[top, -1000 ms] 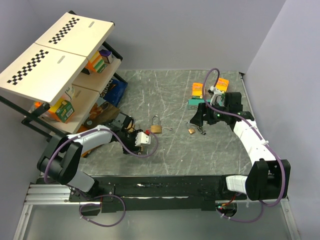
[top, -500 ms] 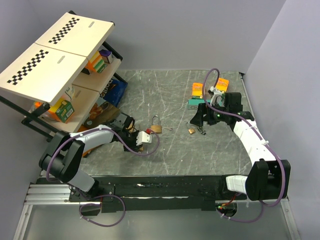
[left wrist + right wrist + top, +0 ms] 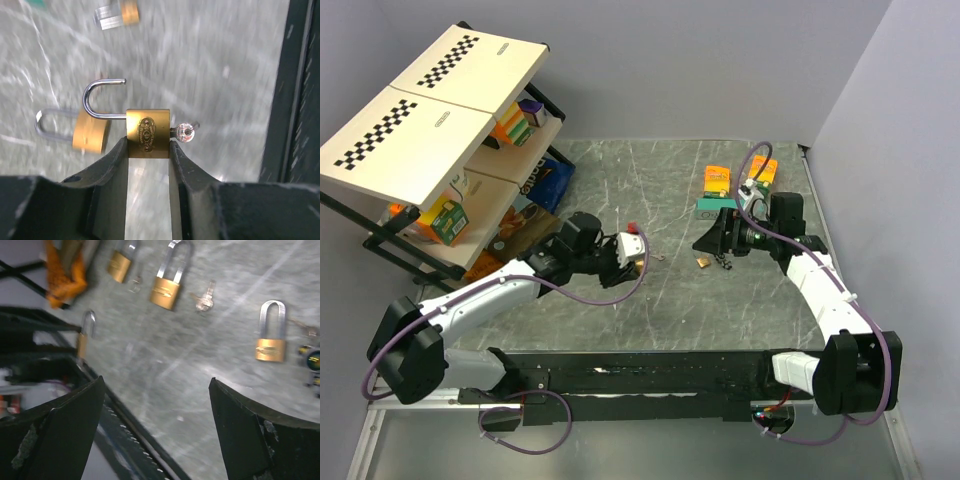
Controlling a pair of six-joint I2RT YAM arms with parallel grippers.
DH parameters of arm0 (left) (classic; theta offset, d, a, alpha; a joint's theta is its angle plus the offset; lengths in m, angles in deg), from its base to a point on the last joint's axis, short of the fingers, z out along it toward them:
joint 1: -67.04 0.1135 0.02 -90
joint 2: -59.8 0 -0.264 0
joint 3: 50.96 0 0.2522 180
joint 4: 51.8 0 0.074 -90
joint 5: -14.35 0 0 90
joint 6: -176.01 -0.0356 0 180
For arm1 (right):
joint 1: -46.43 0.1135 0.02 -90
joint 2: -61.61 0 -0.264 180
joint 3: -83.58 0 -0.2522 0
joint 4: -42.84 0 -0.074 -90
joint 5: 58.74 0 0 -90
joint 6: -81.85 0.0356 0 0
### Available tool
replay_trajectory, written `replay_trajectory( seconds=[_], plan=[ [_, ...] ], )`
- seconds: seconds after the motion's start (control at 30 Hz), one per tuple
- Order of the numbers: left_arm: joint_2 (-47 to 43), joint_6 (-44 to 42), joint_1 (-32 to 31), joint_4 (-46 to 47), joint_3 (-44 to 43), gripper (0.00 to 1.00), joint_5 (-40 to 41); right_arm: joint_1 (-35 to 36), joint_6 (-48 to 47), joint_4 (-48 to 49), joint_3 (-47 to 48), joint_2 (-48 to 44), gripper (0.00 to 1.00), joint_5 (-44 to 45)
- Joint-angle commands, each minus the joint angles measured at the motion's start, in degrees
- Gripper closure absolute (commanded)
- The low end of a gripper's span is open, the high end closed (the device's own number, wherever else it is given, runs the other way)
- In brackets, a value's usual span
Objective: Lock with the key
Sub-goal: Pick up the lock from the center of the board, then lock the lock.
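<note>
1 brass padlock [image 3: 147,134], its emblem unreadable, is clamped by the left tool [image 3: 148,147], with a silver key [image 3: 185,132] lodged in it. The right tool [image 3: 156,381] is held wide open and empty, near the key bunch [image 3: 722,261] on the worktop [image 3: 720,310].

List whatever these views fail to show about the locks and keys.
- Left wrist: the padlock in the left gripper shows only its flat face, so how deep its key sits is hidden. A second lock near the top edge is blurred.
- Top view: the gripper's body hides that padlock, and the key bunch is too small to read.
- Right wrist: a dark item is cut off by the right edge.
</note>
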Motion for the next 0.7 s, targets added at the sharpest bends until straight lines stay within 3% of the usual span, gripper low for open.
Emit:
replay_trajectory(
  seconds=[0.0,0.23,0.47,0.67],
  plan=[
    [-1.6,15.5,-3.8,9.5,-4.5,0.99,8.5,2.6,13.5,12.4,-1.7,-2.2,0.09,-8.9],
    [0.2,26.4,-8.9,11.9,-10.9,0.99,18.3,10.4,20.2,21.1,-2.7,-2.3,0.13,-11.4],
    [0.2,27.0,-11.9,15.4,-11.6,0.99,21.0,11.6,21.9,24.8,-0.8,-0.1,0.24,-12.2],
    [0.3,27.1,-13.2,16.6,-11.6,0.99,22.3,12.5,23.4,26.9,-0.2,0.2,0.27,-13.7]
  ],
)
